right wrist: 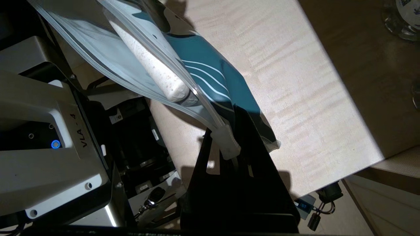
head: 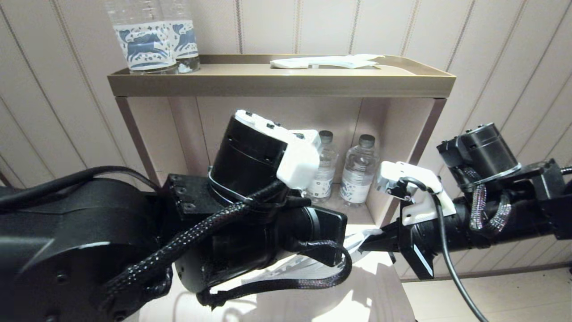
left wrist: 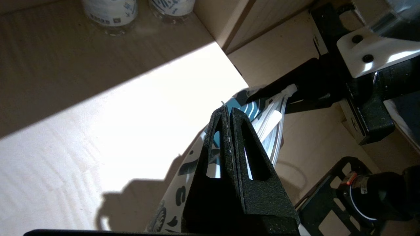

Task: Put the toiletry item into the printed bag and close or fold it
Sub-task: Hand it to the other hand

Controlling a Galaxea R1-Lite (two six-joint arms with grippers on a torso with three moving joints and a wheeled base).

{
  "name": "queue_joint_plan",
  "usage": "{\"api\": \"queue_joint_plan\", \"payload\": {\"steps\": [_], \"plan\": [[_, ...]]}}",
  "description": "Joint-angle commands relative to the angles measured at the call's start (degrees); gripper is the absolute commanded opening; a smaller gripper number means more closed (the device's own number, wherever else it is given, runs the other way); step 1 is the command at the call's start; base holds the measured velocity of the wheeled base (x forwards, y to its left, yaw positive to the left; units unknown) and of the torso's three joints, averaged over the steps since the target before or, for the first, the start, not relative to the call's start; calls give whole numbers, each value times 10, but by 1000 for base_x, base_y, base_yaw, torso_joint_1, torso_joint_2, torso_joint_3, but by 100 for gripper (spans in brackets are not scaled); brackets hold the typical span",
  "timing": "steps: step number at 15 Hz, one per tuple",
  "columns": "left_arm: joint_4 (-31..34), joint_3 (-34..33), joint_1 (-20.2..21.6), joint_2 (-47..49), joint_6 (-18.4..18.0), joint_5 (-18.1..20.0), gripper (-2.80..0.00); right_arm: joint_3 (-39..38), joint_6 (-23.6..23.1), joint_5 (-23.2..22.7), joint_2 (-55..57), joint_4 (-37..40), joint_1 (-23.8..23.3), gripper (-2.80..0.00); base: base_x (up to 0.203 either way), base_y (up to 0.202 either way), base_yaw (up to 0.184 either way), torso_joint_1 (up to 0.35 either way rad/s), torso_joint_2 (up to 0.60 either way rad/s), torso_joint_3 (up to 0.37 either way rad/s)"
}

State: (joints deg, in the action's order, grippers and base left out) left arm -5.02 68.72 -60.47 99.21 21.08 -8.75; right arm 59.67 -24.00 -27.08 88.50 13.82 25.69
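Observation:
The printed bag (right wrist: 210, 82), white with teal and dark blue motifs, is held up over the light wooden table (left wrist: 98, 131) between both arms. A white speckled stick, the toiletry item (right wrist: 154, 68), lies inside it behind the clear zip strip. My right gripper (right wrist: 224, 131) is shut on the white zip slider (right wrist: 228, 144) at the bag's end. My left gripper (left wrist: 228, 109) is shut, pinching the bag's (left wrist: 183, 183) thin edge. In the head view the left arm hides most of the bag (head: 357, 239); the right gripper (head: 364, 245) touches it.
Two water bottles (head: 357, 170) stand in the shelf niche behind the bag. The gold tray (head: 268, 82) on top carries two blue-printed bottles (head: 152, 40) and a plain white flat packet (head: 326, 61). The table's right edge (right wrist: 361, 170) lies close by, with a padlock (right wrist: 315, 213) hanging below it.

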Motion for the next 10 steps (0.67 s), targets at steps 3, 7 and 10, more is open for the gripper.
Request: {"api": "queue_joint_plan", "payload": {"steps": [3,7,10], "plan": [[22,48,-30,27,23,0,-280,3,-2,-2,4,1,-2,-280,0,0,0,0,0,0],[27,62,-40,34,35,0,-280,3,-2,-2,5,1,-2,-280,0,0,0,0,0,0],[25,53,-41,34,43,0,-280,2,-2,-2,9,1,-2,-280,0,0,0,0,0,0]]}}
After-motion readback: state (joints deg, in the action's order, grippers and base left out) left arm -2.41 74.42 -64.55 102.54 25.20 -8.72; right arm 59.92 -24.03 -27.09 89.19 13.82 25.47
